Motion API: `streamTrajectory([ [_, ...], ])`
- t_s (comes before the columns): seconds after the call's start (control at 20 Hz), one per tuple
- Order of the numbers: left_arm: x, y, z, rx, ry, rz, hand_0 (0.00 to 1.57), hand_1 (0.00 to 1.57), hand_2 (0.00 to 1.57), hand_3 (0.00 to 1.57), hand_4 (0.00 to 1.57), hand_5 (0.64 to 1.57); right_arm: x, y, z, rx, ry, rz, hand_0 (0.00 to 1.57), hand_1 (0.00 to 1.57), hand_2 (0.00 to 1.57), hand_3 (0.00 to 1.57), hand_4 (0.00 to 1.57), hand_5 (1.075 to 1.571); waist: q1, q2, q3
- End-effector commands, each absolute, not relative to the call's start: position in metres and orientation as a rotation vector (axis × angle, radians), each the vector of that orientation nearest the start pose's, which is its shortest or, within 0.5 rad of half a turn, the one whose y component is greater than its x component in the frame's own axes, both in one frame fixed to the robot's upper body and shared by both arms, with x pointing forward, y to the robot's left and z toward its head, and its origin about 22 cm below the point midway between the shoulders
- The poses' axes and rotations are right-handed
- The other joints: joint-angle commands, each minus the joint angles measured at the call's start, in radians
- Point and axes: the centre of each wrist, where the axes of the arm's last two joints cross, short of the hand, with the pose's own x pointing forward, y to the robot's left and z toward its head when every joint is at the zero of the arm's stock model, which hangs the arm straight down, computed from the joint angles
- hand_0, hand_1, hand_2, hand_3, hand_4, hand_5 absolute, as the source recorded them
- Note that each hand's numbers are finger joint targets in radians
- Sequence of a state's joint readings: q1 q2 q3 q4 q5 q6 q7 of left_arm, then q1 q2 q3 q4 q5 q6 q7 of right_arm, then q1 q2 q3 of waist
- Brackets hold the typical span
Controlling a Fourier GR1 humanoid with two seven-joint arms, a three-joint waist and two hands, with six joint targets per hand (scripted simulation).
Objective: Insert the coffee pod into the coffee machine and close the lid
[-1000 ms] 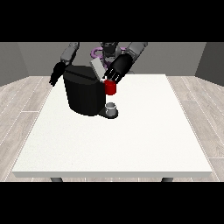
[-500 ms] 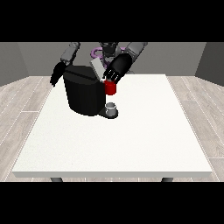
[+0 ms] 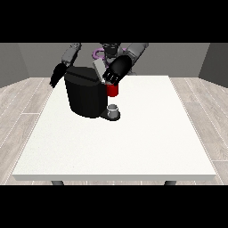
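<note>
You have the black coffee machine [image 3: 84, 95] standing on the far left part of the white tabletop [image 3: 133, 138], its grey lid [image 3: 99, 71] tilted up at the top. A red thing at the machine [image 3: 113, 90] sits at its front right, and below that a small grey cup-shaped thing [image 3: 114, 109] rests on the machine's base — you cannot tell whether it is the pod. The hand at the view's right [image 3: 116, 71] hangs just above the red thing, beside the raised lid, its fingers curled downward; whether they hold anything you cannot tell. The hand at the view's left [image 3: 58, 75] hangs behind the machine's left edge, fingers pointing down and relaxed — touching nothing that shows.
</note>
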State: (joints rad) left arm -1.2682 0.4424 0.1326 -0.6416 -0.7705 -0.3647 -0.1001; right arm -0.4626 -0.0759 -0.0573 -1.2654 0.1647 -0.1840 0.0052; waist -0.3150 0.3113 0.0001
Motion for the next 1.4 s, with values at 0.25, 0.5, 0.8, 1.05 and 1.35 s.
streamTrajectory([
  [0.25, 0.46, 0.249, 0.272, 0.827, -1.58, -1.23, 1.17, 1.17, 1.19, 1.07, 0.0, 1.571, 0.347, -0.213, 0.055, -0.257, -1.717, 0.115, 0.0, 0.0, 0.0, 0.0, 0.0, 1.571, 0.008, 0.019, 0.0001],
  [0.5, 0.463, 0.246, 0.272, 0.816, -1.587, -1.194, 1.1, 1.1, 1.13, 0.99, 0.0, 1.571, 0.353, -0.204, 0.065, -0.272, -1.713, 0.107, 0.0, 0.0, 0.0, 0.0, 0.0, 1.571, 0.014, 0.038, 0.0],
  [0.8, 0.462, 0.243, 0.271, 0.815, -1.689, -1.159, 1.15, 1.15, 1.15, 0.95, 0.0, 1.571, 0.354, -0.212, 0.068, -0.264, -1.73, 0.099, 0.0, 0.0, 0.0, 0.0, 0.04, 1.571, 0.008, 0.037, 0.0],
  [1.05, 0.459, 0.264, 0.301, 0.849, -1.739, -1.111, 1.24, 1.24, 1.2, 0.97, 0.0, 1.571, 0.352, -0.191, 0.077, -0.259, -1.749, 0.149, 0.0, 0.0, 0.0, 0.0, 0.11, 1.571, -0.034, 0.076, -0.0003],
  [1.35, 0.46, 0.252, 0.283, 0.892, -1.759, -1.158, 1.22, 1.22, 1.17, 0.89, 0.0, 1.571, 0.353, -0.215, 0.069, -0.275, -1.746, 0.141, 0.0, 0.0, 0.0, 0.0, 0.22, 1.571, -0.012, 0.073, 0.0002],
])
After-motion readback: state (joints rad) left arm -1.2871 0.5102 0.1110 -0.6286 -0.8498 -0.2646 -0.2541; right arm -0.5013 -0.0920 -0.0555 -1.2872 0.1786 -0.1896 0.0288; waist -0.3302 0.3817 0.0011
